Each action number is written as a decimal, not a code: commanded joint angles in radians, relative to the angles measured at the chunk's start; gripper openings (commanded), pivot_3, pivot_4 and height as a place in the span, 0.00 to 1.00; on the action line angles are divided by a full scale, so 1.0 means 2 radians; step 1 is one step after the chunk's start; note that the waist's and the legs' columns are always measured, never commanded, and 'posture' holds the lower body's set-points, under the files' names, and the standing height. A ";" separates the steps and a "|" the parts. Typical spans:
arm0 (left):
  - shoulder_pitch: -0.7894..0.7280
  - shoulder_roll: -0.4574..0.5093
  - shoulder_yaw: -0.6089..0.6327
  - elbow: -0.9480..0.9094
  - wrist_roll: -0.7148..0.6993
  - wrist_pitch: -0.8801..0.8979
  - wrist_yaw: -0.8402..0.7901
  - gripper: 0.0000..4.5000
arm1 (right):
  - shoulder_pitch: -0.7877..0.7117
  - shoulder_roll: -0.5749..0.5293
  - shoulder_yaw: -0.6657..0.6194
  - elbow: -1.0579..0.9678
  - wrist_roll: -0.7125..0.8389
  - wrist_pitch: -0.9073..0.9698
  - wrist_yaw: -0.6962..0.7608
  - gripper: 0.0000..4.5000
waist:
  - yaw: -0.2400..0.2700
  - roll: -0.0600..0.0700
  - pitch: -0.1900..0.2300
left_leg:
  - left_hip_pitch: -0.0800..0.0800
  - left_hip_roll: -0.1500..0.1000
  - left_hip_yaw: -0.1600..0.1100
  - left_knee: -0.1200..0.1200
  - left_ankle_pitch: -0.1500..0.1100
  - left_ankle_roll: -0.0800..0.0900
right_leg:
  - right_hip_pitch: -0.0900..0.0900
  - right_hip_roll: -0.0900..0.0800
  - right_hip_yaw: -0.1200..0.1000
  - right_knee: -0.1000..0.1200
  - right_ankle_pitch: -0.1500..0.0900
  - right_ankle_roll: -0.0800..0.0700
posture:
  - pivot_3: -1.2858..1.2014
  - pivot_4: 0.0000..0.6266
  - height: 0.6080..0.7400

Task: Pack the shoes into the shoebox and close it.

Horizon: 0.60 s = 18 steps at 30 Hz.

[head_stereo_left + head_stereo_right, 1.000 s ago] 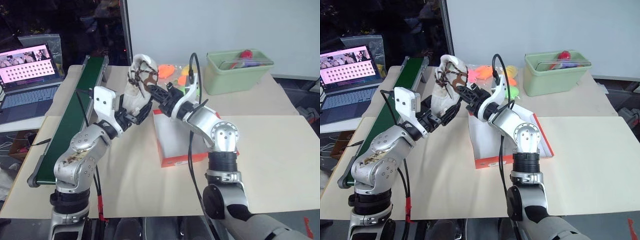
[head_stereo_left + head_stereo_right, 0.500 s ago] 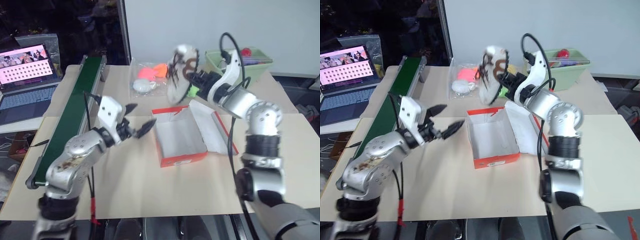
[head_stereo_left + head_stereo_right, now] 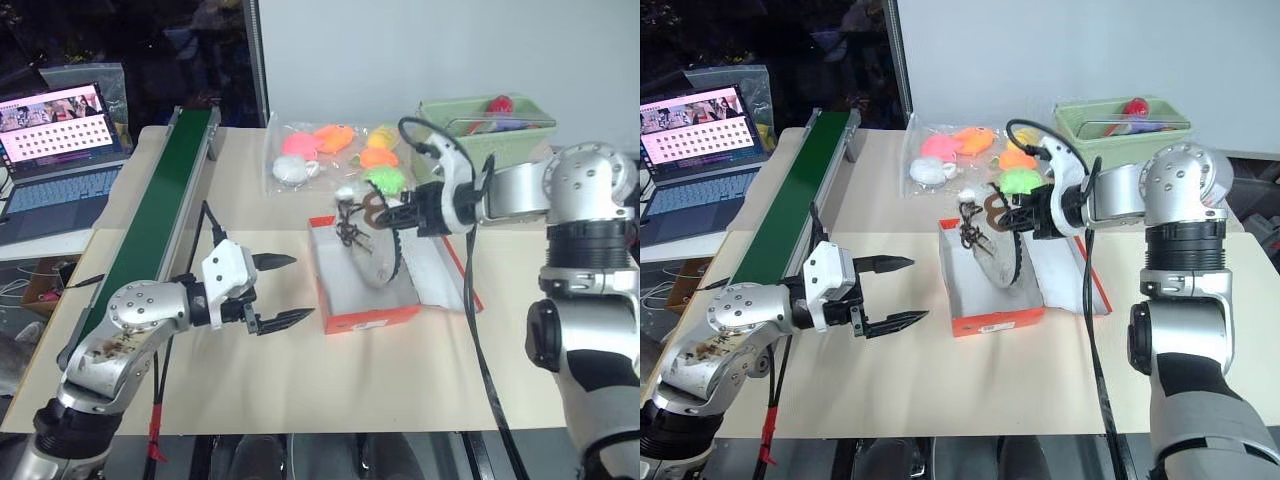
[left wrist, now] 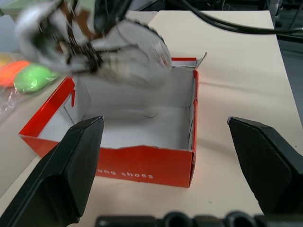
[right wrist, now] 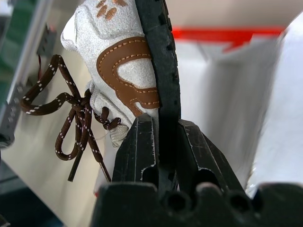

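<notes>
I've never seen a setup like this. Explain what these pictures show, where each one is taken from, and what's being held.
This is a two-armed humanoid robot packing shoes. Two pictures come from cameras on its head, looking down over a table; the other two come from cameras on its wrists. The right pincer is shut on a white shoe with brown laces, held above the open orange shoebox. The left pincer is open and holds nothing. Also there: a green conveyor belt, a bag of bright plush toys, a pale green bin and a laptop.
</notes>
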 commanded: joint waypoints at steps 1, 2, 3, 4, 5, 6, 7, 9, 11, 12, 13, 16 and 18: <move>-0.005 0.000 0.004 -0.016 -0.002 -0.006 0.003 0.99 | 0.009 -0.008 0.006 -0.004 -0.025 0.004 0.022 0.07 | 0.000 0.000 0.000 | 0.000 0.000 0.000 0.000 0.000 0.000 | 0.000 0.000 0.000 0.000 0.000 0.000 | 0.52 0.24 0.92; -0.003 0.000 0.005 -0.017 -0.002 -0.006 0.004 0.99 | 0.014 -0.007 0.011 0.001 -0.040 -0.001 0.028 0.07 | -0.001 0.000 0.000 | 0.000 0.000 0.000 0.000 0.000 0.000 | 0.000 0.000 0.000 0.000 0.000 0.000 | 0.52 0.24 0.92; -0.003 0.000 0.006 -0.019 -0.002 -0.005 0.004 0.99 | 0.018 -0.006 0.015 0.005 -0.053 -0.007 0.034 0.07 | -0.001 0.000 0.000 | 0.000 0.000 0.000 0.000 0.000 0.000 | 0.000 0.000 0.000 0.000 0.000 0.000 | 0.52 0.24 0.92; -0.002 0.000 0.006 -0.020 -0.003 -0.004 0.005 0.99 | 0.020 -0.006 0.018 0.008 -0.063 -0.011 0.040 0.07 | -0.001 0.000 0.000 | 0.000 0.000 0.000 0.000 0.000 0.000 | 0.000 0.000 0.000 0.000 0.000 0.000 | 0.52 0.24 0.92; -0.002 0.002 0.008 -0.022 -0.003 -0.003 0.006 0.99 | 0.023 -0.007 0.023 0.012 -0.075 -0.018 0.048 0.07 | -0.001 0.000 0.000 | 0.000 0.000 0.000 0.000 0.000 0.000 | 0.000 0.000 0.000 0.000 0.000 0.000 | 0.52 0.24 0.92; -0.002 0.003 0.009 -0.024 -0.003 -0.002 0.008 0.99 | 0.025 -0.008 0.028 0.015 -0.086 -0.023 0.056 0.07 | -0.001 0.000 0.000 | 0.000 0.000 0.000 0.000 0.000 0.000 | 0.000 0.000 0.000 0.000 0.000 0.000 | 0.52 0.24 0.92; -0.002 0.004 0.010 -0.024 -0.003 -0.001 0.009 0.99 | 0.026 -0.008 0.032 0.018 -0.097 -0.028 0.064 0.07 | -0.001 0.000 0.000 | 0.000 0.000 0.000 0.000 0.000 0.000 | 0.000 0.000 0.000 0.000 0.000 0.000 | 0.52 0.24 0.92; -0.002 0.005 0.011 -0.025 -0.002 0.000 0.011 0.99 | 0.025 -0.006 0.035 0.024 -0.115 -0.035 0.078 0.07 | -0.001 0.000 0.000 | 0.000 0.000 0.000 0.000 0.000 0.000 | 0.000 0.000 0.000 0.000 0.000 0.000 | 0.52 0.24 0.92; -0.001 0.006 0.011 -0.025 -0.001 0.000 0.013 0.99 | 0.024 -0.003 0.037 0.028 -0.130 -0.040 0.089 0.07 | -0.001 0.000 0.000 | 0.000 0.000 0.000 0.000 0.000 0.000 | 0.000 0.000 0.000 0.000 0.000 0.000 | 0.52 0.24 0.92; -0.001 0.006 0.011 -0.025 -0.001 0.000 0.013 0.99 | 0.023 -0.001 0.038 0.029 -0.137 -0.041 0.094 0.07 | -0.001 0.000 0.000 | 0.000 0.000 0.000 0.000 0.000 0.000 | 0.000 0.000 0.000 0.000 0.000 0.000 | 0.52 0.24 0.92; -0.001 0.006 0.011 -0.026 -0.001 0.001 0.015 0.99 | 0.023 0.001 0.040 0.030 -0.143 -0.044 0.100 0.07 | -0.001 0.000 0.000 | 0.000 0.000 0.000 0.000 0.000 0.000 | 0.000 0.000 0.000 0.000 0.000 0.000 | 0.52 0.24 0.92; 0.000 0.007 0.012 -0.030 -0.002 0.002 0.017 0.99 | 0.025 0.011 0.042 0.030 -0.160 -0.049 0.112 0.07 | -0.001 0.000 0.000 | 0.000 0.000 0.000 0.000 0.000 0.000 | 0.000 0.000 0.000 0.000 0.000 0.000 | 0.52 0.24 0.92; 0.000 0.008 0.014 -0.032 -0.002 0.003 0.018 1.00 | 0.025 0.022 0.034 0.026 -0.168 -0.049 0.114 0.16 | -0.002 0.000 0.000 | 0.000 0.000 0.000 0.000 0.000 0.000 | 0.000 0.000 0.000 0.000 0.000 0.000 | 0.52 0.24 0.92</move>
